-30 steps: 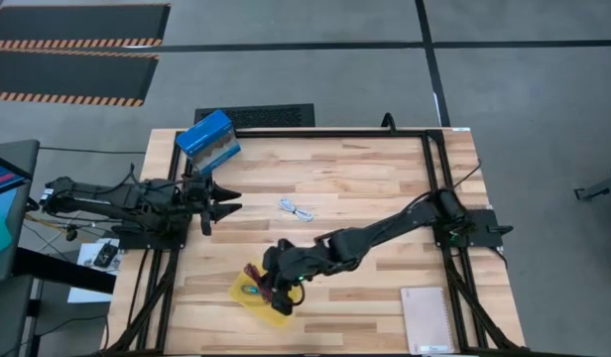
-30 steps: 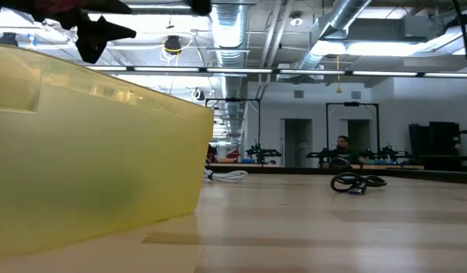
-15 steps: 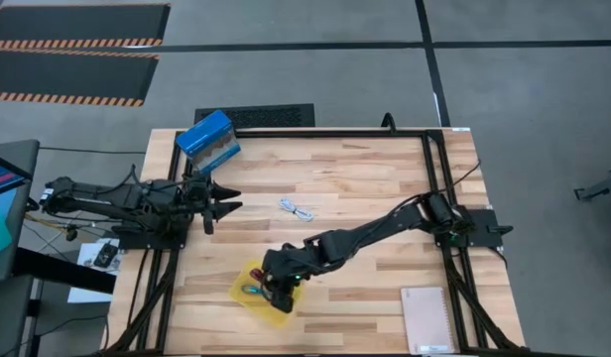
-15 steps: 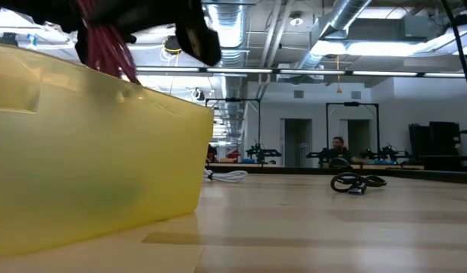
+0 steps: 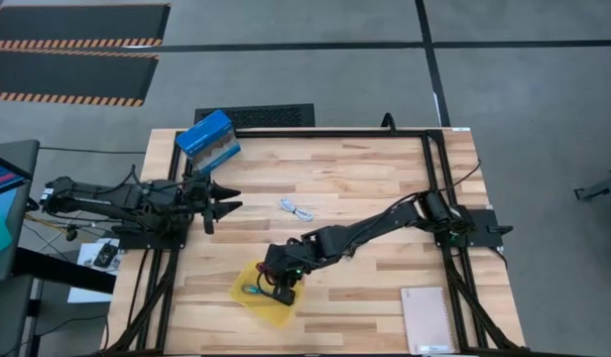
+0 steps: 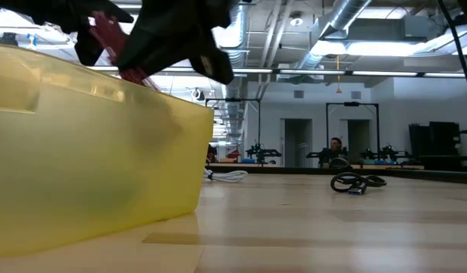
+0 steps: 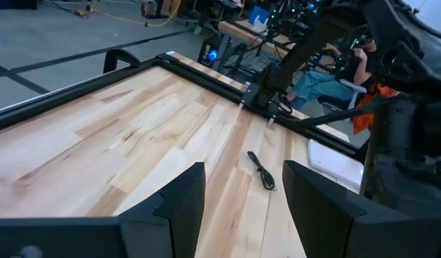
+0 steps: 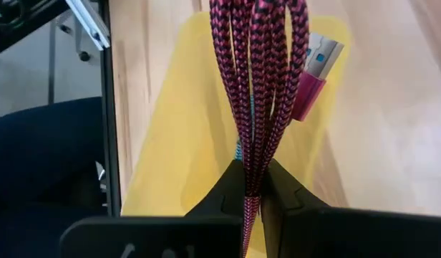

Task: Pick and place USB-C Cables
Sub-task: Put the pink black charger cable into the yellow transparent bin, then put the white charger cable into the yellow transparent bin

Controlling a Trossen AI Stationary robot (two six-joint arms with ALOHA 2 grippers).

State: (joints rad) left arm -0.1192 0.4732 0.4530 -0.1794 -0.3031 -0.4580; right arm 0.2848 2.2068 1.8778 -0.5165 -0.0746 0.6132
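My right gripper (image 5: 278,288) is over the yellow tray (image 5: 273,313) near the table's near edge, shut on the magenta-red cable (image 8: 260,86). In the low view the cable (image 6: 112,34) dips behind the tray's wall (image 6: 97,167). The teal-green cable (image 5: 249,291) lies in the tray. The white-blue cable (image 5: 298,209) lies flat on the wood mid-table. The black cable (image 6: 357,182) lies on the table farther right. My left gripper (image 5: 226,203) waits open at the table's left side, touching nothing. My right gripper (image 8: 250,175) pinches the magenta-red cable's bundled strands (image 8: 250,161) near one end of the bundle, several strands together between the two fingers. The bundle reaches out ahead of the fingers over the tray, its pink plug (image 8: 313,72) at the far end. Whether it touches the tray floor is hidden.
A blue box (image 5: 208,139) stands at the far left corner, just beyond my left gripper. A pale notebook (image 5: 427,319) lies at the near right corner. Bare wood stretches between the tray and the white-blue cable. A person sits in the room beyond the table (image 6: 341,144).
My right gripper has come down and slightly toward the table's right over the yellow tray, tipping as it went. The magenta-red cable, carried along, now dips behind the tray's wall in the low view. The left arm has kept still.
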